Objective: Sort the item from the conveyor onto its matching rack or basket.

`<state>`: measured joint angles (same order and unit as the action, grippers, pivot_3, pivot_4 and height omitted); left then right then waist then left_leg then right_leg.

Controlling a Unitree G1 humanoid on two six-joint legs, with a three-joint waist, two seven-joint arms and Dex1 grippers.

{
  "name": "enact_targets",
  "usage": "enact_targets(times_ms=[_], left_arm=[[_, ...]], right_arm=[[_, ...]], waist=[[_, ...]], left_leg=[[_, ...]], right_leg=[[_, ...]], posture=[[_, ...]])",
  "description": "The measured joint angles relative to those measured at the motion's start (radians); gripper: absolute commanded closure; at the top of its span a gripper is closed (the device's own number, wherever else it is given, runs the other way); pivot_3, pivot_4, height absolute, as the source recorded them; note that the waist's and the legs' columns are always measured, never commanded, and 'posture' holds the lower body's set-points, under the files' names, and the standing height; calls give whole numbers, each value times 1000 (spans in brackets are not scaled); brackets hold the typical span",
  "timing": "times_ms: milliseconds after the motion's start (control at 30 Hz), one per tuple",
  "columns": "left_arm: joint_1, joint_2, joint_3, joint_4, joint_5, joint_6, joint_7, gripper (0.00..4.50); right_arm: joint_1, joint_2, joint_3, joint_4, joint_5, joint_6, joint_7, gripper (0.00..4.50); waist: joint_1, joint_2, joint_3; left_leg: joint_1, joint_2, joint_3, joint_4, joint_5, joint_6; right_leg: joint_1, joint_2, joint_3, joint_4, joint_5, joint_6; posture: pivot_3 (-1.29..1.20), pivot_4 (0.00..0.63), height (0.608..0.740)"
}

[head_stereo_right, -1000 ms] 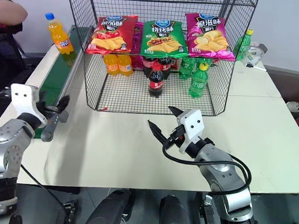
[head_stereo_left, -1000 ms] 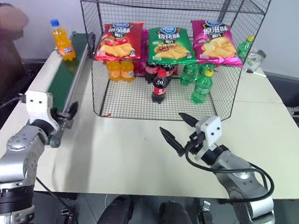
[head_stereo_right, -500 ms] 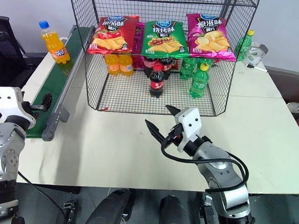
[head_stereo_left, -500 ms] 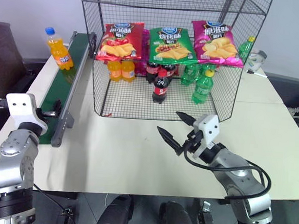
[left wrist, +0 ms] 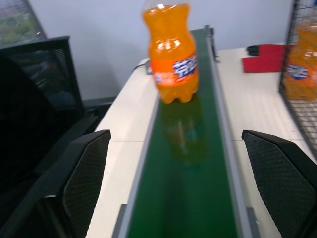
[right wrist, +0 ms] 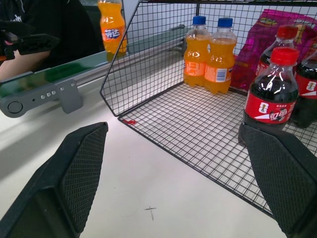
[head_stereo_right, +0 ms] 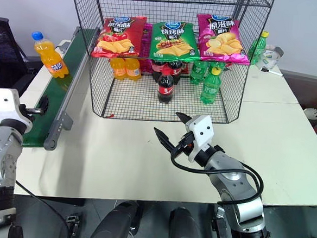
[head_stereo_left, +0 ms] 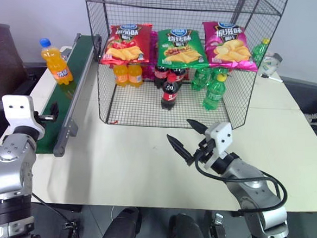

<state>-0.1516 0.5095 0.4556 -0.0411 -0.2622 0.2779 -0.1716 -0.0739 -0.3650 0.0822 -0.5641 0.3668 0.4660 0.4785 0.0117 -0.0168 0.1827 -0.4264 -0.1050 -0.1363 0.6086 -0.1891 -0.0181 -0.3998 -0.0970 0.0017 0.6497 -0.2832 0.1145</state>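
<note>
Pre-grasp step: orange soda bottle [head_stereo_left: 56, 63] upright on conveyor [head_stereo_left: 68, 93], at 12 o'clock from left gripper [left wrist: 178, 183], jaws wide, empty. Right gripper [head_stereo_left: 189, 136] released over worktop [head_stereo_left: 144, 161]. Next: advance, clamp bottle.

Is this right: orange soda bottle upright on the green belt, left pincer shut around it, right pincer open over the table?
Not quite. The left pincer is open and short of the orange soda bottle, which stands free on the belt, as the left wrist view shows. The right pincer is open over the table.
</note>
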Motion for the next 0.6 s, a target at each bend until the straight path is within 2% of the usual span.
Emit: enact_targets(times_ms=[600], left_arm=[[1,-20,19,3,-11,-71,-6,50]], right_arm=[[-4,0,2,1,-1,-9,3,0]], waist=[[0,0,0]], left_leg=[[0,0,0,0,0,0]], right_leg=[[0,0,0,0,0,0]], posture=[[0,150,740]])
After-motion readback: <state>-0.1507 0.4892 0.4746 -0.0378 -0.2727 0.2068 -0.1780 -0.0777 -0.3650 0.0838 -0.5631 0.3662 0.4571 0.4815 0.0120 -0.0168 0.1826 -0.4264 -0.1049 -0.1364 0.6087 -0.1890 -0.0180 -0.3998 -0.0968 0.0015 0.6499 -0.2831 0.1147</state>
